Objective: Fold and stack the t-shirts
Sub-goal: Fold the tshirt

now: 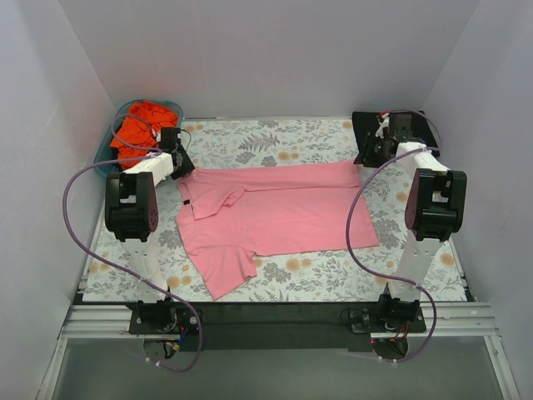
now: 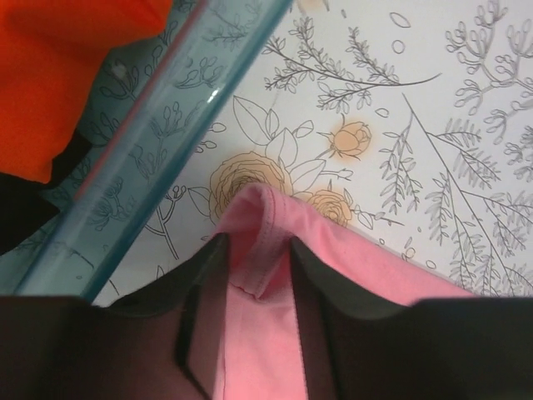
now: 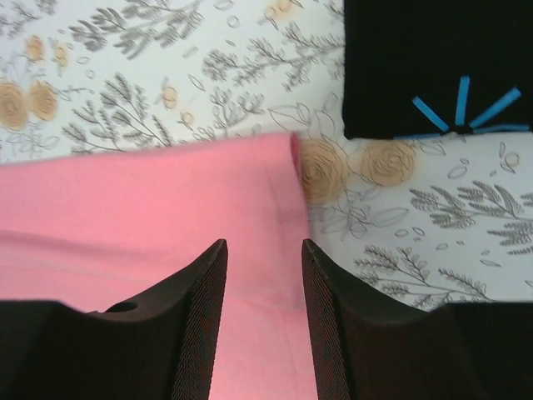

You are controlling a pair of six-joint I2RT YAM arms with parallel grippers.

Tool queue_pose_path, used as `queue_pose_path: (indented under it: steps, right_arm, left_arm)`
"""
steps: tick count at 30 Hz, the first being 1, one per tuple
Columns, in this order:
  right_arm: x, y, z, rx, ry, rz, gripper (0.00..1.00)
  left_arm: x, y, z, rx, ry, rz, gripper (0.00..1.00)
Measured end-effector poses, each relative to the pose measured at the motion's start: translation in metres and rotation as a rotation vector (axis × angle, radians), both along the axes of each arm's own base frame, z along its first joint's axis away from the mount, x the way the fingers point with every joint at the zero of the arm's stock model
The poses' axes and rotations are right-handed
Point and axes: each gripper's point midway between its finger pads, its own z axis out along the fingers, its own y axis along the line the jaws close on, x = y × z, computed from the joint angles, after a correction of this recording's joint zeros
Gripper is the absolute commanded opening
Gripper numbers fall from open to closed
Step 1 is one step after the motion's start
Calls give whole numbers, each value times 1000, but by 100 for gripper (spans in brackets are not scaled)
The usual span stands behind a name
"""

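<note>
The light pink t-shirt (image 1: 275, 218) lies across the middle of the table, folded lengthwise, with one sleeve toward the near edge. My left gripper (image 1: 183, 163) is at its far-left corner. In the left wrist view the left gripper (image 2: 254, 267) stands open, and a loose pink hem fold (image 2: 265, 225) lies between the fingers without being pinched. My right gripper (image 1: 376, 152) is over the shirt's far-right corner (image 3: 283, 167). Seen from the right wrist, the right gripper (image 3: 265, 250) is open with nothing in it. The black t-shirt (image 3: 425, 58) with a blue logo lies folded at the far right. The orange-red t-shirt (image 1: 140, 129) sits in the basket.
The teal plastic basket (image 2: 158, 158) stands at the far-left corner, close beside my left gripper. A floral cloth (image 1: 291, 146) covers the table. White walls close in the far, left and right sides.
</note>
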Motion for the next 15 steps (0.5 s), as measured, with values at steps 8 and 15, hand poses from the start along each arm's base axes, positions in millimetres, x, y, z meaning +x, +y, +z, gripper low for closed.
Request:
queue_pose_path:
  steps: [8, 15]
  right_arm:
    - [17, 33, 14, 48, -76, 66, 43]
    - [26, 41, -20, 93, -39, 71, 34]
  left_arm:
    - [-3, -16, 53, -54, -107, 16, 47]
    - [-1, -26, 72, -73, -154, 18, 17]
